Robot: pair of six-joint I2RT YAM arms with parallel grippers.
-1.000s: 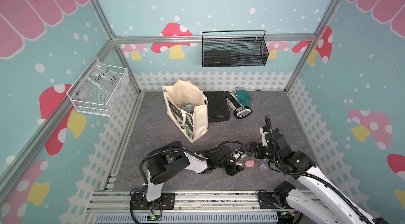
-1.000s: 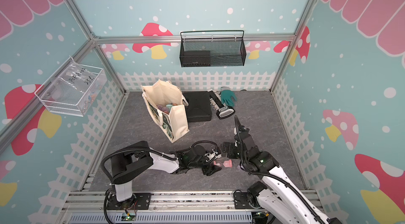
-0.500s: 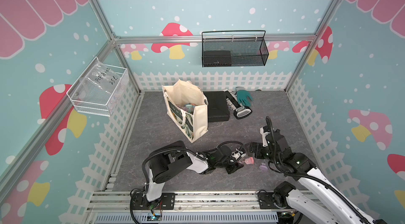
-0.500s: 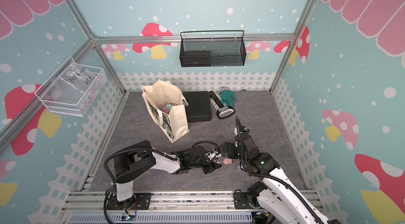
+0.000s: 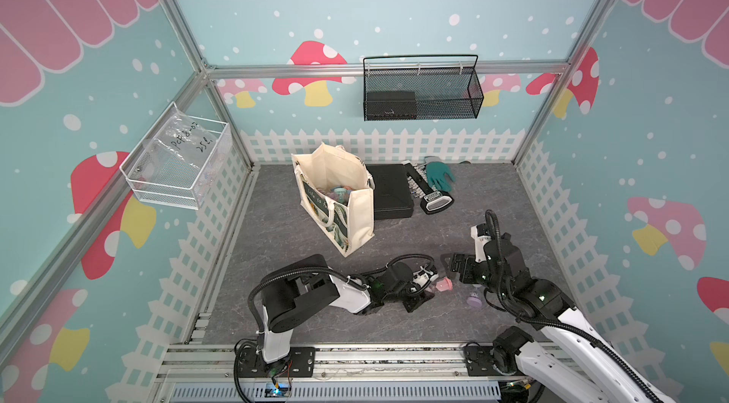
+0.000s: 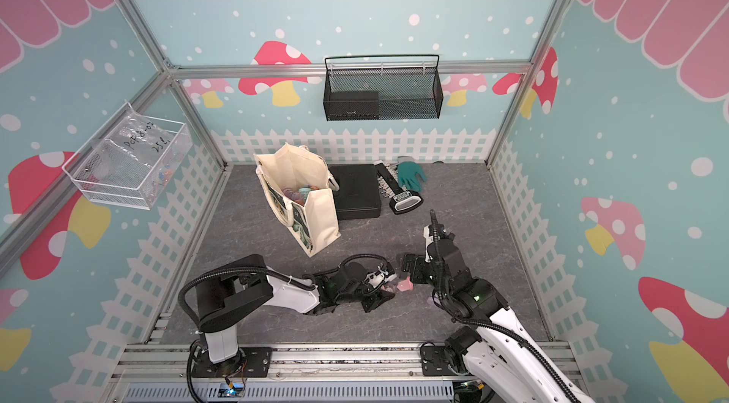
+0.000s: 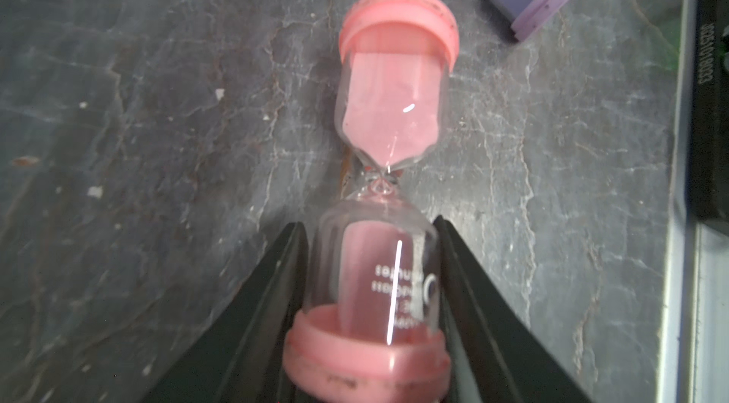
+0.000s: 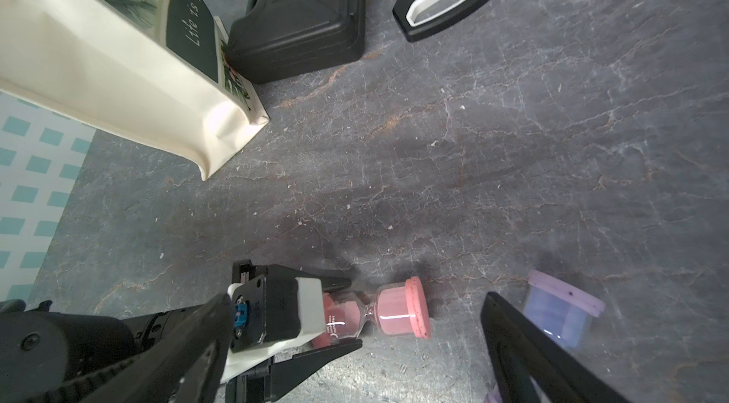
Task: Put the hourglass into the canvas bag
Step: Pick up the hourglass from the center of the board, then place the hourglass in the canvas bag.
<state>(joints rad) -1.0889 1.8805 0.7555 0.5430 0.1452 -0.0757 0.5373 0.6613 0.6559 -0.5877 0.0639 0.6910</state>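
The hourglass (image 5: 443,285) (image 6: 404,285) is pink with pink end caps and lies on its side on the grey floor near the front. My left gripper (image 5: 428,288) (image 7: 369,225) (image 8: 355,314) is shut on one glass bulb of the hourglass (image 7: 390,124) (image 8: 394,312); the other bulb and cap stick out past the fingertips. Just right of it, my right gripper (image 5: 459,274) (image 8: 357,297) hovers open with nothing held. The canvas bag (image 5: 355,219) (image 6: 321,219) (image 8: 98,65) stands open behind, with several small things inside.
A purple hourglass (image 5: 474,298) (image 7: 524,2) (image 8: 560,316) lies just right of the pink one, under my right arm. A black case (image 5: 390,192) sits against the bag, with a bit holder (image 5: 434,199) and a green glove (image 5: 440,176) beyond. Wire baskets (image 5: 420,93) (image 5: 177,168) hang on the walls.
My left gripper's jaws have closed on the pink hourglass. The right arm has barely moved.
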